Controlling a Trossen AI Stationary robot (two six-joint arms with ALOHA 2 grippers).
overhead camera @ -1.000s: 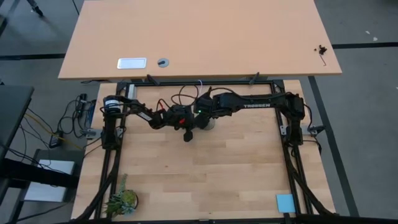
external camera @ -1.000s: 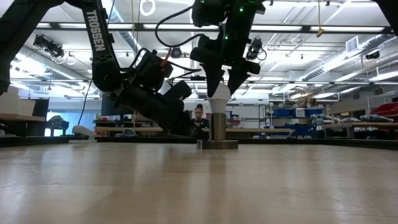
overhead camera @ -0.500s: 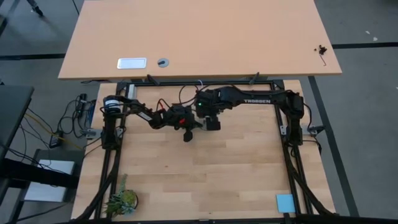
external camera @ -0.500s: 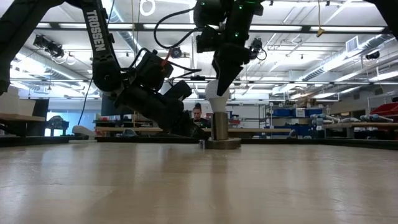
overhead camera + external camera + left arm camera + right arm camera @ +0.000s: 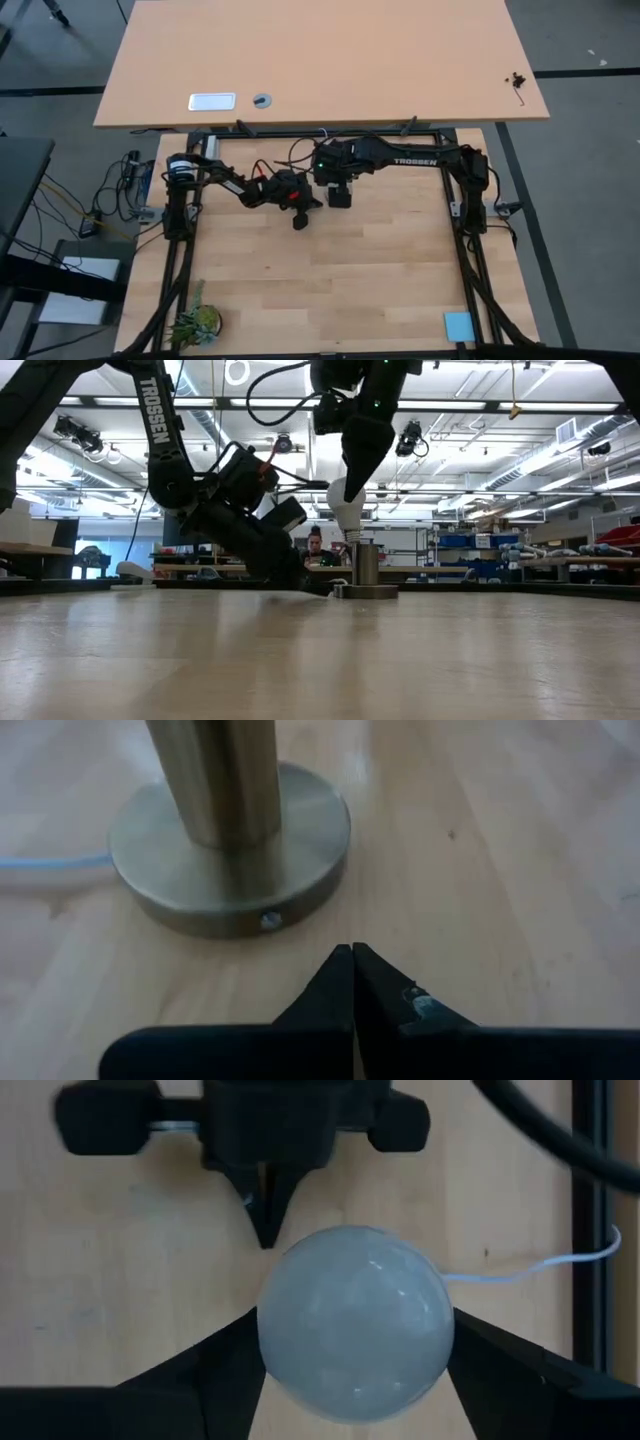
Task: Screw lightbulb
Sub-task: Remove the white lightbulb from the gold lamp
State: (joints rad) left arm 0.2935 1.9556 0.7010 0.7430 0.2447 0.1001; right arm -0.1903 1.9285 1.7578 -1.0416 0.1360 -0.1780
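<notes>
We see a light wooden plank table (image 5: 330, 280) bearing a round brushed-metal socket base (image 5: 232, 855), a small green plant (image 5: 195, 323) and a blue square pad (image 5: 458, 325).

Tabletop (image 5: 330, 290): light wood planks, ringed by a black frame (image 5: 455, 215). Small potted plant (image 5: 196, 323) at one near corner; blue square pad (image 5: 458, 326) at the other. Beyond the frame, a larger tan desk (image 5: 320, 60) carrying a white plate (image 5: 212, 101), a round grey grommet (image 5: 262, 100) and a small dark item (image 5: 517, 81) near its far right edge. Cables and boxes (image 5: 90, 230) on the floor to the left. Low view: a person (image 5: 317, 547) seated in the background among shelving (image 5: 470, 545).
</notes>
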